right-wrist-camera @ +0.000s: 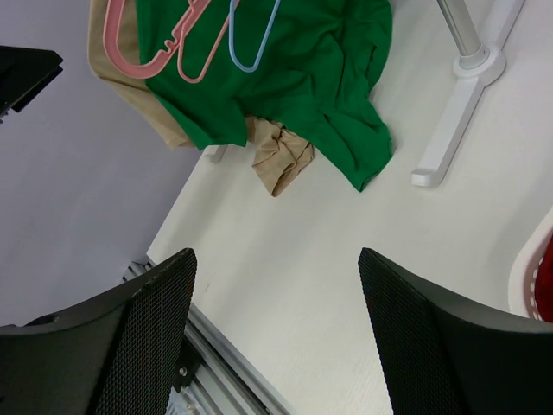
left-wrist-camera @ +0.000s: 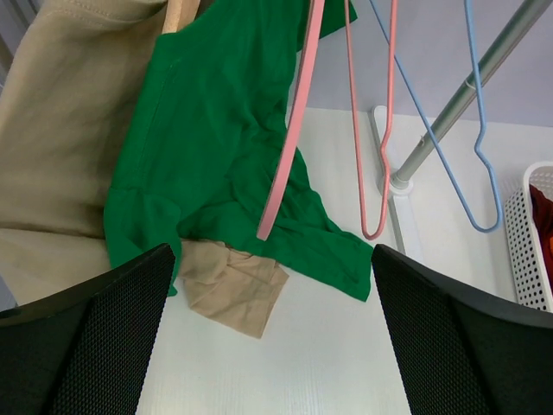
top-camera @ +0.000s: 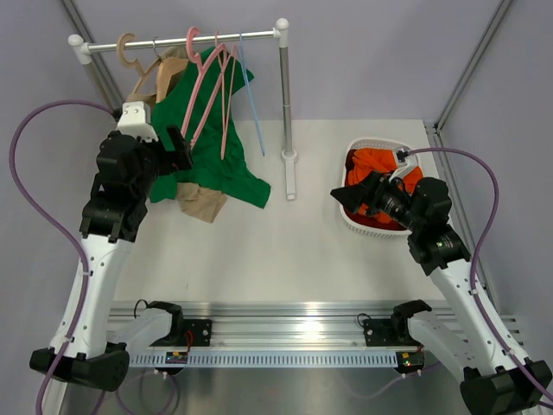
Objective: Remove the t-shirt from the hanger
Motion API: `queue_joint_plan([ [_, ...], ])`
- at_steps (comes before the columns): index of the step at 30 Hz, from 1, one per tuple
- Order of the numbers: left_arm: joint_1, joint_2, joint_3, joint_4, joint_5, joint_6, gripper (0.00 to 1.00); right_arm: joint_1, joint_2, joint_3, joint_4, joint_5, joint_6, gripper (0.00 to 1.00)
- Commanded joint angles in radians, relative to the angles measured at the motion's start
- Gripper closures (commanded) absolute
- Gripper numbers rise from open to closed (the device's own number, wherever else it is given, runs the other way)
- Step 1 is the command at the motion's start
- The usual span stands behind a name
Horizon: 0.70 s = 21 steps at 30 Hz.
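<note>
The left gripper (left-wrist-camera: 272, 259), spread and empty by the far-left corner, should pinch only the t-shirt (left-wrist-camera: 216, 147), sparing the beige top (left-wrist-camera: 60, 130).

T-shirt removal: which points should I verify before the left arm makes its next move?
1. Left gripper open and empty: ok.
2. T-shirt in front of it: ok.
3. Pink hangers away from the T-shirt: not ok, they hang across it.
4. How the T-shirt sits on the hanger: cannot tell, mostly out of view.
5. Right gripper open and empty: ok.
</note>
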Motion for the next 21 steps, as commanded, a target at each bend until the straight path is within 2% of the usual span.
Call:
queue_joint_plan([
  [1, 0.026, 0.064, 0.077, 0.055, -0.007, -0.009, 0.01, 0.014, -0.004, -0.01, 0.01, 0.014, -0.021, 0.17],
  [5, 0.09, 0.144, 0.143, 0.074, 0.045, -0.062, 0.01, 0.012, -0.004, -0.013, 0.007, 0.015, -0.025, 0.17],
  [6, 0.146, 0.171, 0.152, 0.087, 0.074, -0.085, 0.01, 0.012, -0.007, -0.015, 0.007, 0.013, -0.025, 0.17],
  [8, 0.18, 0.199, 0.174, 0.097, 0.095, -0.093, 0.01, 0.012, -0.008, -0.02, 0.008, 0.011, -0.023, 0.17],
  [12, 0.247, 0.282, 0.227, 0.12, 0.11, -0.044, 0.01, 0.015, -0.002, -0.024, 0.019, 0.004, -0.018, 0.17],
  [15, 0.256, 0.362, 0.275, 0.126, 0.193, 0.003, 0.01, 0.018, 0.002, -0.023, 0.025, 0.004, -0.018, 0.17],
  [16, 0.26, 0.391, 0.282, 0.126, 0.238, 0.011, 0.03, 0.018, 0.002, -0.026, 0.025, 0.004, -0.018, 0.17],
  [17, 0.265, 0.418, 0.305, 0.129, 0.242, 0.037, 0.15, 0.02, 0.002, -0.024, 0.021, 0.002, -0.018, 0.17],
  [21, 0.277, 0.46, 0.338, 0.13, 0.25, 0.039, 0.22, 0.022, -0.002, -0.024, 0.019, 0.002, -0.02, 0.17],
])
